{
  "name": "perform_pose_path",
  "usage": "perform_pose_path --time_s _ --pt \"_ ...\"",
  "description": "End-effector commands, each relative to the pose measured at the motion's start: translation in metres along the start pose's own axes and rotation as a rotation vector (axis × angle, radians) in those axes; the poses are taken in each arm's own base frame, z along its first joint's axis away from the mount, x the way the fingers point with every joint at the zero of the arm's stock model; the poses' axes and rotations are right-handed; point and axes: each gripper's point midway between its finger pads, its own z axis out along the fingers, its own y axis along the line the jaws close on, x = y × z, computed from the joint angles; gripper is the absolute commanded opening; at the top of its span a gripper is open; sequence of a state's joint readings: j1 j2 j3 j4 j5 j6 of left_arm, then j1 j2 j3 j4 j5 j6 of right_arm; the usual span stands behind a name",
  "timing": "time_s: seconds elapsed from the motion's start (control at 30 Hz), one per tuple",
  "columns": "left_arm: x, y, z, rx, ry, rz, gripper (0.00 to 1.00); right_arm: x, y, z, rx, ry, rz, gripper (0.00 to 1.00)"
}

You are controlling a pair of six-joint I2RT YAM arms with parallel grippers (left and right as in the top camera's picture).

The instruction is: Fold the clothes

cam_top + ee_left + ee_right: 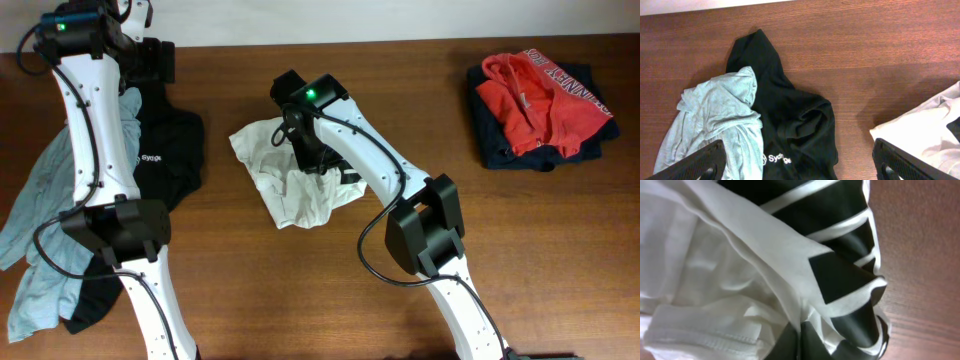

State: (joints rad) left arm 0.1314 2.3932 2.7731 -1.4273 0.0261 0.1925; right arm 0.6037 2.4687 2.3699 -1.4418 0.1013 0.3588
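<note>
The white T-shirt (290, 195) with black block print lies crumpled at mid-table. My right gripper (305, 150) presses down into it; in the right wrist view its dark fingers (785, 347) meet with a fold of the white T-shirt (730, 265) pinched between them. A black shirt (170, 150) with a small white logo and a pale grey-blue shirt (40, 230) lie heaped at the left. My left gripper (150, 60) hovers open above them at the far left, its fingers wide apart over the black shirt (790, 115) and grey-blue shirt (720, 115), touching neither.
A folded pile of red and navy garments (540, 100) sits at the far right of the wooden table (420, 90). The white T-shirt's edge (925, 135) shows at the right of the left wrist view.
</note>
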Motion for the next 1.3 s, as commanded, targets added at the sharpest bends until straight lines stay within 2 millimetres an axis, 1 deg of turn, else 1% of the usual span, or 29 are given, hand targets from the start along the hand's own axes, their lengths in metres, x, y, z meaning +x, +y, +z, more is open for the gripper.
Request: perform_pose_path --time_s 0.0,0.07,0.17,0.27,0.37,0.57,0.67,0.73,0.87,0.9,0.97,1.0,1.07,1.13,1.27 --pt "-0.007 0.0 -0.021 0.003 -0.043 -0.01 0.93 -0.005 0.001 -0.012 -0.003 -0.04 -0.005 0.04" --pt "-0.007 0.0 -0.021 0.003 -0.043 -0.01 0.93 -0.008 0.006 -0.021 -0.027 -0.057 -0.005 0.04" --pt "-0.007 0.0 -0.021 0.003 -0.043 -0.01 0.93 -0.01 0.024 -0.037 -0.084 -0.085 -0.035 0.04" --pt "-0.007 0.0 -0.021 0.003 -0.043 -0.01 0.93 -0.005 0.047 -0.046 -0.12 -0.101 -0.089 0.04" --pt "-0.007 0.0 -0.021 0.003 -0.043 -0.01 0.93 0.004 0.069 -0.05 -0.138 -0.107 -0.135 0.04" --pt "-0.008 0.0 -0.021 0.002 -0.047 -0.01 0.93 0.029 0.118 -0.056 -0.16 -0.112 -0.243 0.04" --pt "-0.008 0.0 -0.021 0.002 -0.047 -0.01 0.93 0.036 0.133 -0.058 -0.168 -0.122 -0.275 0.04" --pt "-0.008 0.0 -0.021 0.002 -0.047 -0.01 0.93 0.039 0.138 -0.059 -0.171 -0.125 -0.286 0.04" --pt "-0.007 0.0 -0.021 0.002 -0.046 -0.01 0.93 0.041 0.14 -0.059 -0.17 -0.125 -0.291 0.04" --pt "-0.007 0.0 -0.021 0.002 -0.046 -0.01 0.93 0.04 0.138 -0.059 -0.166 -0.124 -0.288 0.2" --pt "-0.007 0.0 -0.021 0.002 -0.046 -0.01 0.93 0.036 0.126 -0.057 -0.126 -0.127 -0.274 0.57" --pt "-0.007 0.0 -0.021 0.003 -0.046 -0.01 0.93 0.033 0.118 -0.057 -0.103 -0.128 -0.263 0.64" --pt "-0.007 0.0 -0.021 0.002 -0.046 -0.01 0.93 0.028 0.105 -0.058 -0.082 -0.129 -0.243 0.66" --pt "-0.007 0.0 -0.021 0.002 -0.046 -0.01 0.93 0.023 0.09 -0.064 -0.077 -0.128 -0.213 0.66" --pt "-0.008 -0.001 -0.021 0.007 -0.047 -0.01 0.93 0.015 0.061 -0.08 -0.082 -0.129 -0.152 0.67"
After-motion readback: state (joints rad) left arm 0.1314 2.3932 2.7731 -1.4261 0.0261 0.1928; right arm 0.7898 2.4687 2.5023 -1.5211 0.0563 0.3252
